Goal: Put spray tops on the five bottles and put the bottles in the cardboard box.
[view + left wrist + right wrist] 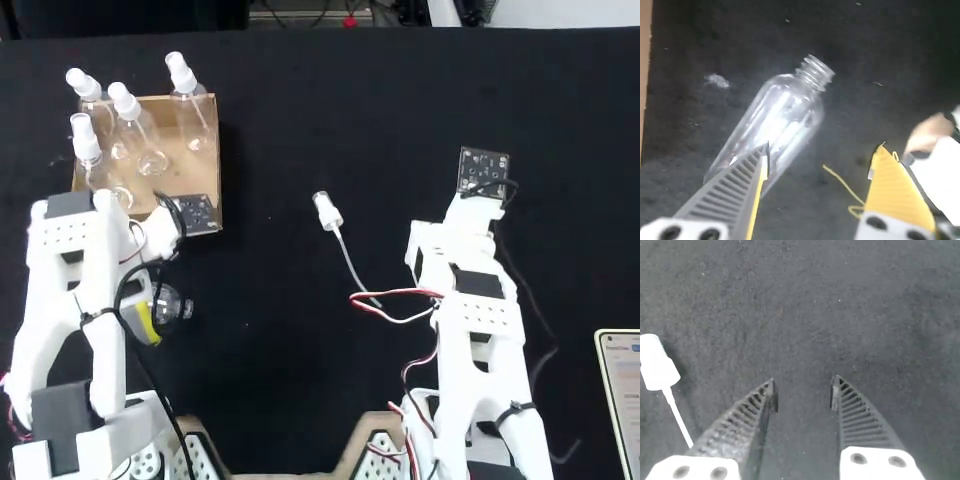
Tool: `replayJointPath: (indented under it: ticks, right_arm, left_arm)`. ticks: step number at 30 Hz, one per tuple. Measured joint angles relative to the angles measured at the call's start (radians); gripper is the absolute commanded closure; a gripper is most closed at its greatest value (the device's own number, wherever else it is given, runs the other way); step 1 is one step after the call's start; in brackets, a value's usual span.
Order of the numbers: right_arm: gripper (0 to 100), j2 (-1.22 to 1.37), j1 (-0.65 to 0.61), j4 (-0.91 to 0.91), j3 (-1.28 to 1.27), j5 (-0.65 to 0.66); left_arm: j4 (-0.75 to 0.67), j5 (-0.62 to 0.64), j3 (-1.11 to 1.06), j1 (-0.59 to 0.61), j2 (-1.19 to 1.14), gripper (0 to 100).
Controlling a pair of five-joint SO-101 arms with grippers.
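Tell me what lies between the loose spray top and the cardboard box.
Only bare black table, between spray top and cardboard box, in the high view.

Both the left arm (pixel 70 290) and the right arm (pixel 480 330) are built of blocky white printed shells with black motor housings between the segments. A black cable (pixel 120 292) loops along the left one. Red and white wires (pixel 395 293) curl off the right one. The left gripper (pixel 822 147) has one grey ribbed finger edged in yellow and one yellow ribbed finger. The right gripper (pixel 803 390) has two grey ribbed fingers on white bases with dark screw holes.
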State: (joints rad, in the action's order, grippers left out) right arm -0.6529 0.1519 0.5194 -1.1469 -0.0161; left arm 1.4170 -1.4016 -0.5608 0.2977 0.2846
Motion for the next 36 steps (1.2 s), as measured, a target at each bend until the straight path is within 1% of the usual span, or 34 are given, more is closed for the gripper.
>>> replayJointPath:
  ticks: [3,7,10,16,18,20,27,29,34,36]
  right_arm:
    - [82.9,0.000,0.000,0.000,0.000,0.000]
    - [82.9,0.000,0.000,0.000,0.000,0.000]
    - [82.9,0.000,0.000,0.000,0.000,0.000]
    - [82.9,0.000,0.000,0.000,0.000,0.000]
    - [82.9,0.000,0.000,0.000,0.000,0.000]
    - [82.9,0.000,0.000,0.000,0.000,0.000]
    - [82.9,0.000,0.000,0.000,0.000,0.000]
    - [82.9,0.000,0.000,0.000,0.000,0.000]
    - [82.9,0.000,0.000,0.000,0.000,0.000]
    - [82.9,0.000,0.000,0.000,0.000,0.000]
  left_arm:
    - [-0.071,0.021,-0.025,0.000,0.000,68]
    - [-0.107,0.041,-0.035,0.000,0.000,68]
    - [-0.149,0.041,-0.083,-0.006,0.000,68]
    - [-0.342,0.041,-0.216,-0.037,0.000,68]
    - [-0.381,0.041,-0.238,-0.037,0.000,68]
    - [-0.400,0.041,-0.250,-0.037,0.000,69]
    - [-0.405,0.041,-0.267,-0.037,0.000,69]
    - [-0.407,0.041,-0.290,-0.037,0.000,73]
    - [-0.400,0.041,-0.315,-0.037,0.000,89]
    - [-0.400,0.041,-0.315,-0.040,0.000,94]
